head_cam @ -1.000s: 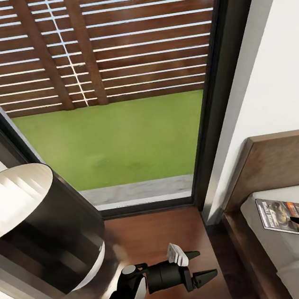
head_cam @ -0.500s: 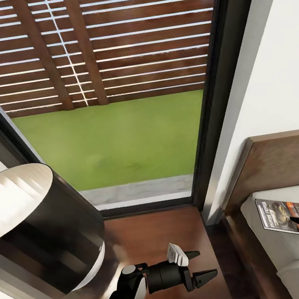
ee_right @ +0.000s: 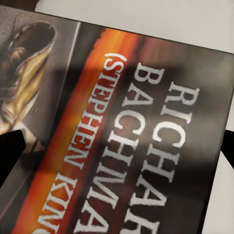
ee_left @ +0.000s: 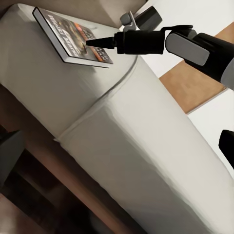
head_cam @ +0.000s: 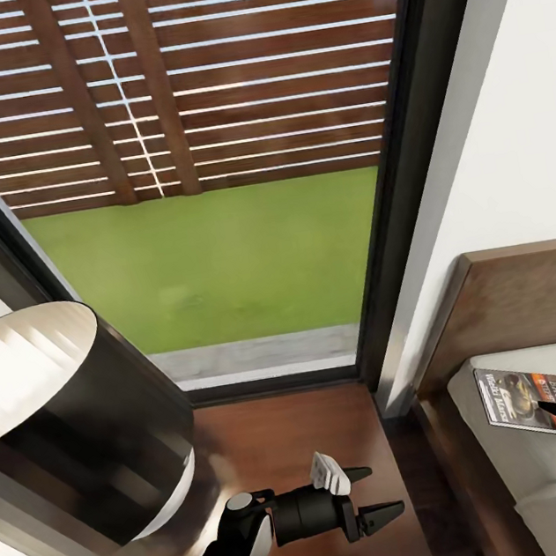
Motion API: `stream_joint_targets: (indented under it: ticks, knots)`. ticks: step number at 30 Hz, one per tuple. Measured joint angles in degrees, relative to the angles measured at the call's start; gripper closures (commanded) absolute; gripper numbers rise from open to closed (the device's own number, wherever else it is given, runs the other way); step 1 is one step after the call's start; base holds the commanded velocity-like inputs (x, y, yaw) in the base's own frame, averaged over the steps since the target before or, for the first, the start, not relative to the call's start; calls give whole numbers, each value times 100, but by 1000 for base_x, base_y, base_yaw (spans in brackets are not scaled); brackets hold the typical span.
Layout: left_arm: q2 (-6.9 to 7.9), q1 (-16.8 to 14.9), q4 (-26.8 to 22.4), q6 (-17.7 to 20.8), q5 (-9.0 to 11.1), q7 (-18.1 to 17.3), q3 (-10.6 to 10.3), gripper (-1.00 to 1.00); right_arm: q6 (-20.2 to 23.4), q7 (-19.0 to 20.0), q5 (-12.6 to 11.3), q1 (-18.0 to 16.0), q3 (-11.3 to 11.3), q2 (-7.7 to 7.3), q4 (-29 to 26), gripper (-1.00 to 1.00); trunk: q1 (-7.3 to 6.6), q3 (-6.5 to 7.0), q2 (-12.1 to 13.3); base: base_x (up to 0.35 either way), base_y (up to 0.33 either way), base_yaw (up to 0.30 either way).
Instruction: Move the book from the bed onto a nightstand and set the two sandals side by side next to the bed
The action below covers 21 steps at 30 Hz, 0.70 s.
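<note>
Currently: right tool open over book on bed; left tool open above nightstand.

One book, one lamp.

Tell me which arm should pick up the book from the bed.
The right. The right gripper is already over the book on the bed, while the left gripper hangs over the nightstand, apart from it.
</note>
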Motion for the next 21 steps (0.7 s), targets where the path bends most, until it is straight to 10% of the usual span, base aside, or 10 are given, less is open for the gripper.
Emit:
stream_joint_targets:
  ticks: [21]
  knots:
    - [0, -2, -4, -1, 0, -1, -1, -100, -18, -5, 24, -1, 103, 1, -60, -100, 0, 0, 0, 0, 0, 0]
